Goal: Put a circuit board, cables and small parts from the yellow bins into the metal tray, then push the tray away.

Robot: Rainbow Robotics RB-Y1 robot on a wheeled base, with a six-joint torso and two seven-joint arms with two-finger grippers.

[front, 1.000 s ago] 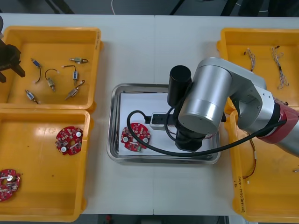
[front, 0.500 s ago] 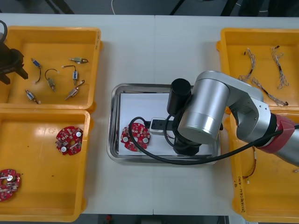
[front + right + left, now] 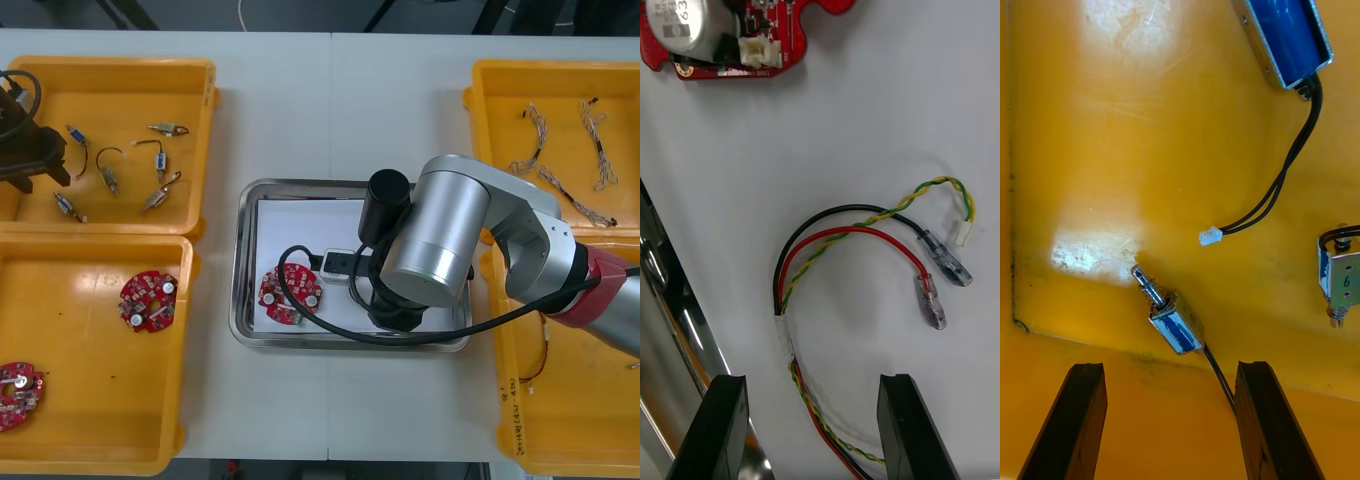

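On the light table [image 3: 330, 110], the metal tray [image 3: 246, 262] holds a round red circuit board [image 3: 722, 34], cut off at the wrist view's edge. Beside it lies a red and yellow cable [image 3: 854, 240], whose tail runs out of sight between the fingers of my right gripper [image 3: 809, 394]. Those fingers stand apart, gripping nothing. From the front, my right arm [image 3: 440, 240] covers the tray's right half. My left gripper [image 3: 1169, 375] hangs spread over a small metal part [image 3: 1175, 324] in the far left yellow bin [image 3: 205, 90].

A white cord [image 3: 240, 14] shows beyond the light table [image 3: 300, 110].
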